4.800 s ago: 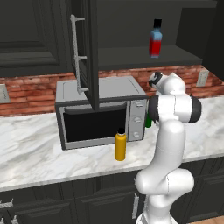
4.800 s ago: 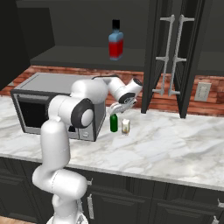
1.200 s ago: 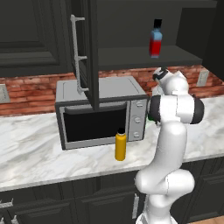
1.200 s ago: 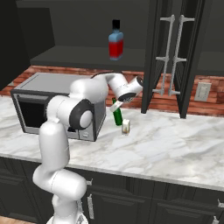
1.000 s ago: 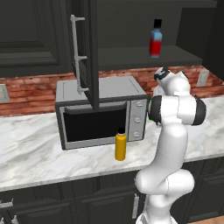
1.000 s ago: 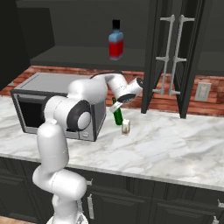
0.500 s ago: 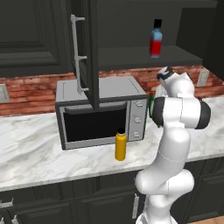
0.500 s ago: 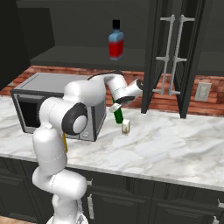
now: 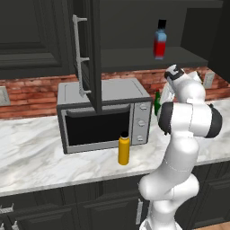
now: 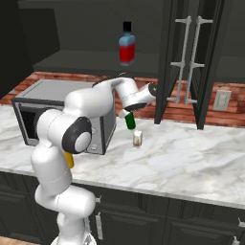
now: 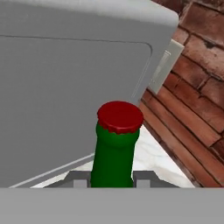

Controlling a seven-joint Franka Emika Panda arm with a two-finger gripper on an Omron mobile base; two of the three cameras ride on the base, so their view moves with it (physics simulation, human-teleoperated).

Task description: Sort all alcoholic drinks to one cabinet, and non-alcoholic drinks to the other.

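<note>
Green bottle (image 10: 129,121) sits clenched in the end effector (image 10: 127,114), lifted clear of the counter (image 10: 191,162) just beside the microwave (image 10: 52,95), with the small cream container (image 10: 138,138) below it. Its long axis is tilted, red cap (image 11: 120,117) leading toward the microwave. The blue-and-red bottle (image 10: 126,44) stands on the open cabinet shelf (image 10: 86,62) straight above, so the carry looks mainly upward.

Green bottle (image 11: 113,157), red cap (image 11: 120,117), clamped between fingertips (image 11: 79,181). Grey microwave side (image 11: 65,78) beside it; brick wall (image 11: 192,87) with outlet (image 11: 162,72).
</note>
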